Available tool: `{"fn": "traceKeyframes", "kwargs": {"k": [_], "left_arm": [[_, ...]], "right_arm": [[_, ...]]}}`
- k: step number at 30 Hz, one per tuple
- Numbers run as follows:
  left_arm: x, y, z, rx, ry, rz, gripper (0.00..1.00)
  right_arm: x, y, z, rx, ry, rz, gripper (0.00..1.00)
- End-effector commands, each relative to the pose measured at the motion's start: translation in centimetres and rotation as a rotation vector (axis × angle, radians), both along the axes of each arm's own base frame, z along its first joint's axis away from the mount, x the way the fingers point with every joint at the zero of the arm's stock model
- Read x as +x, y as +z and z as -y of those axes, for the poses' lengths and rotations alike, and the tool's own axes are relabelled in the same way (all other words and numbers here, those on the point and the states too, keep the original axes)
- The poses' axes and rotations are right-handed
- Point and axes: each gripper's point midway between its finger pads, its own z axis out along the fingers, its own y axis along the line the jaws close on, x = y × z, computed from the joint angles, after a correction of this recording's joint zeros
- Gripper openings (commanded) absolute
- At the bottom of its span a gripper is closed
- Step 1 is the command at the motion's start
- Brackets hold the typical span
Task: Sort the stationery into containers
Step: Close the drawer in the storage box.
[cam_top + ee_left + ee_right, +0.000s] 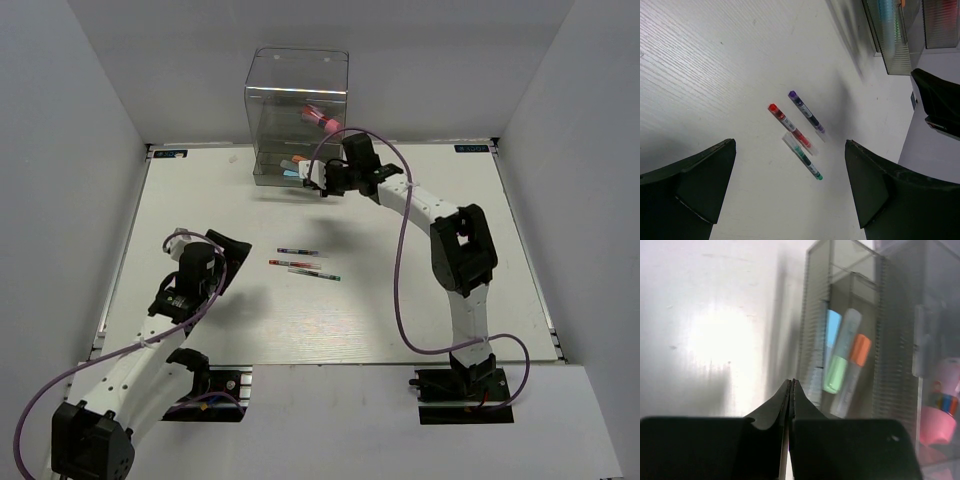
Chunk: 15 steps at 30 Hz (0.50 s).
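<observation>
Your left pincer (790, 145) hangs released above three pens (797, 132) on the desk (715, 75); your right pincer (791, 390), clenched empty, faces the clear box (297, 110) holding an orange marker (857, 357)

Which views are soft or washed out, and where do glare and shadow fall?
Right wrist: soft throughout, a glare patch bleaches the table, and the box is blurred. Left wrist: the pens are sharp and the table grain is clear, with a dark shadow at upper right. Top external: even light, faint arm shadows on the table.
</observation>
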Motion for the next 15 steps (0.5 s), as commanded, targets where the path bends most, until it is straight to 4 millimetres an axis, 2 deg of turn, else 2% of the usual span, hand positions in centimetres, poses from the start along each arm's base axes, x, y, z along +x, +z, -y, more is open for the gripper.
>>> {"fn": "traceKeyframes", "kwargs": {"k": [1, 2, 5, 7, 8, 9, 10, 13, 15], "left_arm": [[0.1, -0.1, 0.1, 0.01, -0.015, 0.013, 1.0], [0.1, -0.1, 0.1, 0.01, -0.015, 0.013, 1.0], [0.2, -0.2, 0.1, 0.01, -0.015, 0.013, 1.0], [0.2, -0.1, 0.3, 0.006, -0.023, 0.011, 1.0], [0.3, 0.0, 0.3, 0.003, -0.023, 0.02, 1.0], [0.3, -0.2, 0.3, 0.006, -0.023, 0.011, 1.0], [0.5, 0.2, 0.4, 0.003, -0.023, 0.02, 1.0], [0.6, 0.2, 0.6, -0.002, -0.031, 0.02, 1.0], [0.7, 0.2, 0.8, -0.007, -0.039, 0.02, 1.0]], "right_arm": [[-2.7, -1.0, -0.6, -0.03, 0.134, -0.087, 0.0], [-1.5, -0.9, -1.2, -0.026, 0.128, -0.08, 0.0], [-0.2, -1.0, -1.3, -0.042, 0.091, -0.06, 0.0], [0.7, -1.8, -1.3, -0.047, 0.069, -0.049, 0.0], [1.6, -2.9, -1.1, -0.067, 0.036, -0.047, 0.0], [2.2, -2.4, -1.4, -0.063, 0.026, -0.029, 0.0], [2.8, -3.3, -1.4, -0.081, 0.002, -0.026, 0.0], [5.2, -4.1, -1.0, -0.098, -0.092, 0.026, 0.0], [7.2, -3.8, -0.4, -0.089, -0.178, 0.076, 0.0]]}}
